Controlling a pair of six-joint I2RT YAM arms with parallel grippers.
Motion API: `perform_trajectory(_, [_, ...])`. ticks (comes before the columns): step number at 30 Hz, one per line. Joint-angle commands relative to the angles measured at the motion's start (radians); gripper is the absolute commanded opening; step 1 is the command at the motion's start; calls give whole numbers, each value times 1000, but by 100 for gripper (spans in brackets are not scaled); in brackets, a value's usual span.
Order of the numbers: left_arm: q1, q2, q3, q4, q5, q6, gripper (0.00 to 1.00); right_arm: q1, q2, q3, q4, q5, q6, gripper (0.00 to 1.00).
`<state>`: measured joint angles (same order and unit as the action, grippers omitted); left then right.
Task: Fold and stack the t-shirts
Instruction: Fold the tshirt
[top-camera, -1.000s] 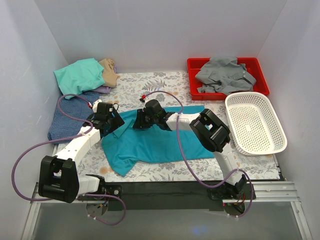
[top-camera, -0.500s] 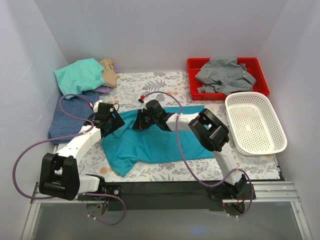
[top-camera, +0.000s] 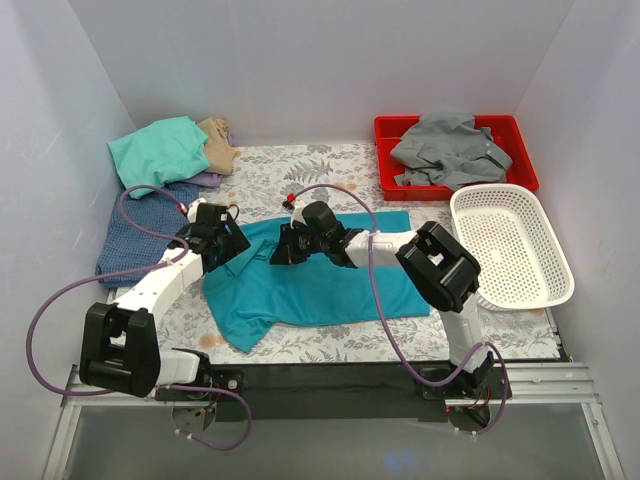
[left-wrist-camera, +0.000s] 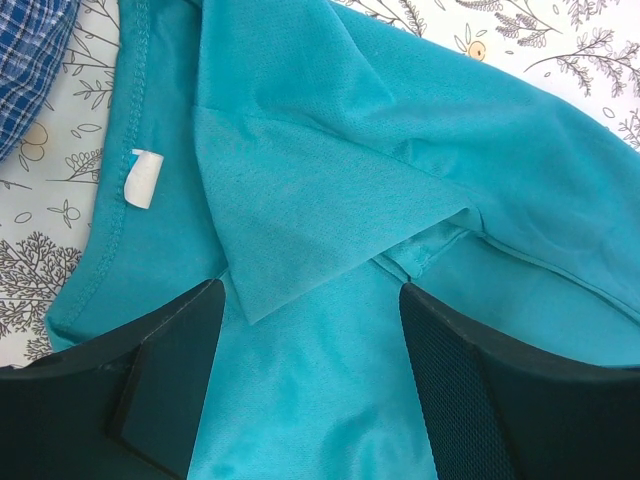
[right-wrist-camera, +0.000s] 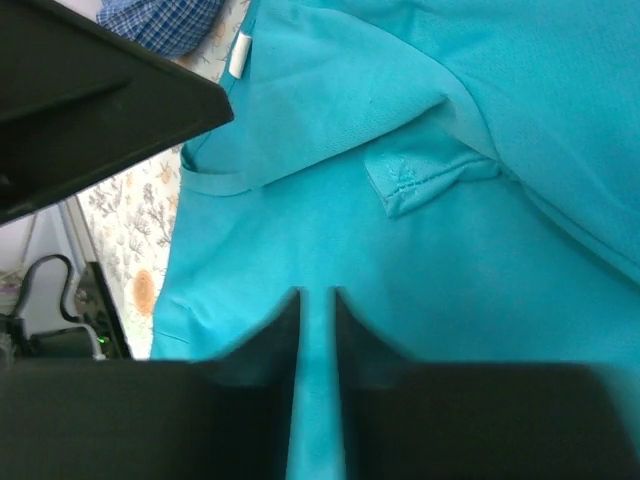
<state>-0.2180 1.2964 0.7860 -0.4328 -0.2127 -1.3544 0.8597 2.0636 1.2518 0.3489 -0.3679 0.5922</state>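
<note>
- Desk (top-camera: 330, 165), floral cover: no folded stack anywhere on it. Task looks early, most of it left to do.
- Deep-teal t-shirt (top-camera: 320, 290): mid desk, spread nearly flat, collar end left, hem right. Plain thin knit, smooth, few creases. A flap of cloth lies turned over the body nr the collar. Far side already folded in over the body, I'd say.
- White mesh basket (top-camera: 510, 245): right side, past the teal shirt's hem end.
- Blue-checked shirt (top-camera: 135, 235): left edge, rumpled, unfolded.
- Grey shirt (top-camera: 450, 150): crumpled in the red tray (top-camera: 385, 128), far right.
- Mint-green shirt (top-camera: 160, 150) w/ tan (top-camera: 215, 140) beside it and a bit of lilac (top-camera: 205, 180) under: loose heap, far left corner. All yet to fold & stack.
- Right jaws: clenched, hovering just above the teal shirt just right of the collar. A thin teal strip shows between the fingers (right-wrist-camera: 365, 335), but it's just the shirt below; no cloth held.
- Left jaws: released, wide, over the collar area, one finger either side of the flap, gripping nothing.
- White label (left-wrist-camera: 142, 178): inside the collar.
</note>
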Motion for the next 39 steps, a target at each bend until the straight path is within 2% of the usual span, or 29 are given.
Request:
perform_trajectory(1, [3, 1, 32, 11, -8, 9, 70, 10, -14, 31, 24, -26, -19, 32])
perform_trajectory(3, [3, 0, 35, 8, -4, 12, 69, 10, 16, 58, 22, -19, -11, 42])
perform_trajectory(6, [3, -5, 32, 14, 16, 9, 70, 9, 61, 106, 22, -5, 7, 43])
perform_trajectory(18, [5, -2, 32, 9, -4, 26, 70, 9, 116, 169, -20, 124, 35, 45])
perform_trajectory(32, [9, 0, 33, 3, -10, 32, 70, 9, 173, 225, -47, 199, 44, 44])
perform_trajectory(35, [11, 0, 30, 3, -14, 34, 70, 9, 187, 245, -45, 202, 44, 42])
perform_trajectory(38, [11, -3, 27, 2, -16, 34, 70, 12, 191, 253, -44, 207, 43, 28])
perform_trajectory(39, [12, -5, 25, 0, -17, 34, 70, 12, 191, 253, -44, 204, 44, 17])
